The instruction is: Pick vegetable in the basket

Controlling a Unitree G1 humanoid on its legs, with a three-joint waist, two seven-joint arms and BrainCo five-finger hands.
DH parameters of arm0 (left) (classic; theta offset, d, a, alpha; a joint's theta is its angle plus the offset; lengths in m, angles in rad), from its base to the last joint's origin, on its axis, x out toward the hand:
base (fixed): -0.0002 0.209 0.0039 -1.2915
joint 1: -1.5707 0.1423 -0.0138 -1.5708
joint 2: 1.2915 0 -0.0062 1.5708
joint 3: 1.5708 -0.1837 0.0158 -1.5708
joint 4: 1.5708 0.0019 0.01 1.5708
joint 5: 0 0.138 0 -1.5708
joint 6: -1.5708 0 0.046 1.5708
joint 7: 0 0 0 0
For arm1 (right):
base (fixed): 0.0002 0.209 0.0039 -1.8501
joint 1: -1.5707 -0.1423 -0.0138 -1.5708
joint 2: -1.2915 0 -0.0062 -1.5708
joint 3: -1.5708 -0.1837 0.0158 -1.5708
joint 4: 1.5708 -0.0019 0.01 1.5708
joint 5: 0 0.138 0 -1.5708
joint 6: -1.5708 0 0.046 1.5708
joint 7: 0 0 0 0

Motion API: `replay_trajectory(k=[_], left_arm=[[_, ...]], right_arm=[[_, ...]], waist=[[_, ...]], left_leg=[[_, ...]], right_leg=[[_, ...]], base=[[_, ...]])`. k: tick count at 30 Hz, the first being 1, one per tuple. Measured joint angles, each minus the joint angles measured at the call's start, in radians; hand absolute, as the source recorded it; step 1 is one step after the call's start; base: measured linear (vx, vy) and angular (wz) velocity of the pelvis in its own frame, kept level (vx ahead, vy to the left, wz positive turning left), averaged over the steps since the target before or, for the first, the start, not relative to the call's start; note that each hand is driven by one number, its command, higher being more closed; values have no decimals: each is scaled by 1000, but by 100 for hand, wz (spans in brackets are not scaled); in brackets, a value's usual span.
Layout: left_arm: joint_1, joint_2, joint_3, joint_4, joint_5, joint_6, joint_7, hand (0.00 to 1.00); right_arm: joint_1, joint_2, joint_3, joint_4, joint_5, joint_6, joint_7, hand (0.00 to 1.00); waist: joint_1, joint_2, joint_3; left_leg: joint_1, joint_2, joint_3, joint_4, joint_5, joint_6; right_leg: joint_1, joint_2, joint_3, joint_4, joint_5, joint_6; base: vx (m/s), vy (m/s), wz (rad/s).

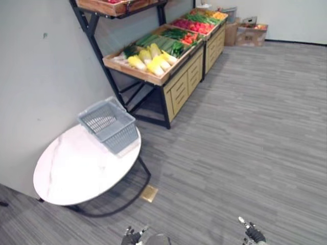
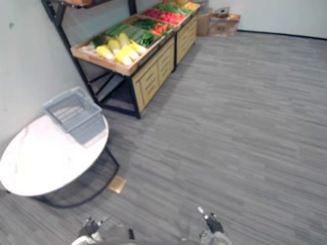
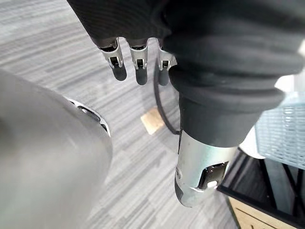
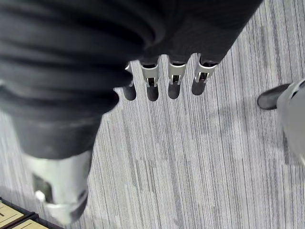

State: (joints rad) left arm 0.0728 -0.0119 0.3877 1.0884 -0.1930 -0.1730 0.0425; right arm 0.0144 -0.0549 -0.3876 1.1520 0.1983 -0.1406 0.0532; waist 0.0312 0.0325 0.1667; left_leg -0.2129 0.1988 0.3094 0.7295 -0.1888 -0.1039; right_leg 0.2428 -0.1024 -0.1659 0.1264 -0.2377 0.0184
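Note:
A grey plastic basket (image 1: 120, 137) stands empty on the far edge of a round white marble table (image 1: 76, 168), against the wall at my left. Beyond it, a wooden produce stand (image 1: 179, 87) holds yellow vegetables (image 1: 150, 61), green ones (image 1: 168, 43) and red ones (image 1: 194, 25) in sloping trays. My left hand (image 1: 132, 238) hangs low at the picture's bottom edge, its fingers (image 3: 139, 59) straight and holding nothing. My right hand (image 1: 254, 235) is likewise low and far from the stand, with relaxed fingers (image 4: 174, 76) over bare floor.
Grey plank floor stretches open to the right of the stand. A small brass floor plate (image 1: 149, 193) lies by the table's black frame. Cardboard boxes (image 1: 250, 31) stand at the far wall. An upper crate (image 1: 117, 6) sits on the black rack above the vegetables.

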Motion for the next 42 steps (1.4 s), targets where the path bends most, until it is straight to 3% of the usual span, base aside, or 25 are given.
replay_trajectory(k=[1, 2, 3, 4, 5, 8, 9, 12, 14, 16, 18, 20, 21, 24, 25, 27, 28, 29, 30, 33, 35, 37, 39, 41, 42], left_arm=[[0, 2, -8, 0, 1, 0, 0, 0], [2, 6, -30, 6, 2, 0, 0, 0], [-8, 12, -29, 10, -1, 2, -6, 0], [-9, 17, -32, 9, 3, 1, -5, 0], [-11, 34, -34, -1, 2, 0, -4, 0], [-10, 48, -24, 11, 3, 5, 2, 0], [39, 60, -31, 46, 18, 12, 18, 0], [55, 68, -67, 49, 19, 12, 23, 0], [50, 96, -116, 49, 21, 18, 24, 0], [36, 135, -206, 49, 23, 31, 29, 0], [24, 139, -230, 40, 27, 28, 29, 0], [8, 126, -213, 35, 28, 23, 30, 0], [10, 117, -199, 23, 27, 23, 31, 0], [10, 60, -140, -14, 28, 21, 35, 0], [10, 48, -124, -16, 29, 19, 35, 0], [11, 20, -53, -24, 48, 18, 37, 0], [14, 23, -23, -23, 55, 18, 35, 0], [11, 18, -12, -15, 58, 21, 36, 0], [14, -7, 18, -11, 59, 21, 37, 0], [19, -50, 83, -14, 59, 21, 38, 0], [18, -50, 90, -23, 57, 22, 37, 0], [18, -48, 89, -25, 57, 22, 37, 0], [17, -43, 75, -25, 57, 22, 37, 0], [16, -38, 69, -25, 57, 21, 38, 0], [17, -36, 68, -24, 58, 22, 39, 0]], right_arm=[[3, -7, 0, -1, 0, -1, 0, 0], [16, -10, 1, -7, -1, -1, 0, 0], [25, -4, 3, -3, -2, 4, -6, 0], [30, -1, 7, -3, -2, 4, -6, 0], [33, 7, 28, 0, -2, 5, -3, 0], [8, 7, 43, 1, -3, 4, -4, 0], [15, 16, 40, 3, -5, -1, 0, 0], [33, 12, 39, 4, -6, -1, 0, 0], [32, 0, 40, 28, -11, -3, 1, 0], [74, 2, -15, 40, -42, 0, -5, 0], [118, 2, 3, 38, -44, 3, -6, 0], [136, 20, -18, 11, -43, 3, -8, 0], [141, 29, -17, -3, -43, 2, -8, 0], [166, 31, -17, -40, -41, -1, -12, 0], [166, 31, -15, -40, -41, -1, -13, 0], [166, 33, 26, -40, -41, 0, -20, 0], [170, 41, 34, -39, -41, 0, -20, 0], [169, 37, 32, -39, -41, 0, -20, 0], [159, 7, 32, -41, -42, 0, -21, 0], [132, -25, 50, -45, -43, -1, -21, 0], [108, -17, 52, -60, -43, -2, -21, 0], [105, -11, 52, -75, -43, -2, -21, 0], [103, -4, 42, -82, -41, -3, -21, 0], [105, -4, 31, -82, -40, -3, -21, 0], [103, -4, 25, -81, -39, -3, -22, 0]], waist=[[-1, 1, 0], [-2, 23, 2], [-2, 16, 12], [-3, 14, 12], [-2, -38, 7], [9, -37, 15], [26, -37, -21], [30, -47, -53], [15, -73, -48], [-37, -72, 2], [-37, -89, 5], [-34, -74, 2], [-32, -72, 1], [-28, -54, -4], [-25, -54, -5], [-22, -71, -14], [-23, -90, -24], [-22, -87, -22], [-12, -36, -31], [0, 4, -43], [0, -13, -33], [0, -18, -29], [-3, -17, -30], [-9, -18, -30], [-8, -18, -30]], left_leg=[[-5, -10, 18, -101, 20, 19], [-9, -28, 21, -322, 127, 45], [-6, -52, 14, -413, 197, 112], [-1, -68, 13, -429, 198, 109], [3, -122, 5, -490, 197, 112], [-10, -137, -9, -456, 157, 135], [97, -169, 9, -556, 147, 146], [118, -200, 4, -605, 147, 152], [135, -243, -23, -595, 99, 181], [296, -296, -161, -651, 74, 212], [355, -297, -198, -657, 56, 230], [392, -291, -270, -657, 36, 231], [399, -289, -294, -656, 31, 229], [413, -266, -436, -629, -13, 193], [413, -260, -457, -615, -23, 182], [412, -246, -513, -567, -73, 118], [416, -245, -508, -551, -91, 93], [428, -230, -502, -544, -102, 80], [439, -175, -477, -530, -104, 65], [415, -115, -458, -464, -75, 38], [336, -99, -436, -296, -18, 1], [292, -72, -369, -193, 8, -9], [259, -21, -255, -165, 5, -1], [252, 50, -96, -241, 9, 9], [256, 56, -78, -279, 13, 14]], right_leg=[[17, -7, 0, -11, -10, 17], [42, 0, 0, -18, -36, 54], [66, -9, 7, -14, -69, 74], [68, -17, 5, -16, -69, 71], [58, -45, 18, -30, -43, 41], [85, -47, 54, -77, 72, 58], [87, -69, 118, -16, 184, 79], [28, -84, 119, 95, 184, 80], [-27, -88, 154, 260, 197, 89], [-209, -78, 222, 826, 395, 201], [-370, -44, 233, 1036, 260, 143], [-539, -42, 170, 910, 130, 81], [-562, -40, 163, 836, 124, 71], [-533, -14, 206, 320, 131, 67], [-523, -6, 225, 247, 135, 70], [-464, -6, 256, 72, 188, 60], [-430, -23, 234, 46, 261, 64], [-419, -26, 205, 53, 308, 94], [-403, 11, 158, 84, 283, 58], [-356, 45, 77, 85, 223, 16], [-294, 36, 4, 81, 182, -11], [-244, 22, -52, 62, 164, -17], [-215, 9, -110, 45, 150, -13], [-185, -13, -175, 34, 127, 14], [-185, -17, -184, 34, 126, 16]], base=[[476, 261, -19], [407, 253, 8], [478, 284, 22], [360, 217, 55], [342, 187, 54], [416, 198, 25], [591, 226, 15], [308, 98, 11], [205, 111, 36], [196, 55, 127], [220, -35, 110], [283, -43, 104], [307, -84, 108], [391, -176, 120], [521, -293, 120], [510, -339, 123], [469, -342, 112], [459, -335, 93], [429, -326, 70], [314, -280, 58], [256, -362, 89], [116, -229, 84], [-4, -139, 99], [-46, -42, 111], [-68, 64, 66]])
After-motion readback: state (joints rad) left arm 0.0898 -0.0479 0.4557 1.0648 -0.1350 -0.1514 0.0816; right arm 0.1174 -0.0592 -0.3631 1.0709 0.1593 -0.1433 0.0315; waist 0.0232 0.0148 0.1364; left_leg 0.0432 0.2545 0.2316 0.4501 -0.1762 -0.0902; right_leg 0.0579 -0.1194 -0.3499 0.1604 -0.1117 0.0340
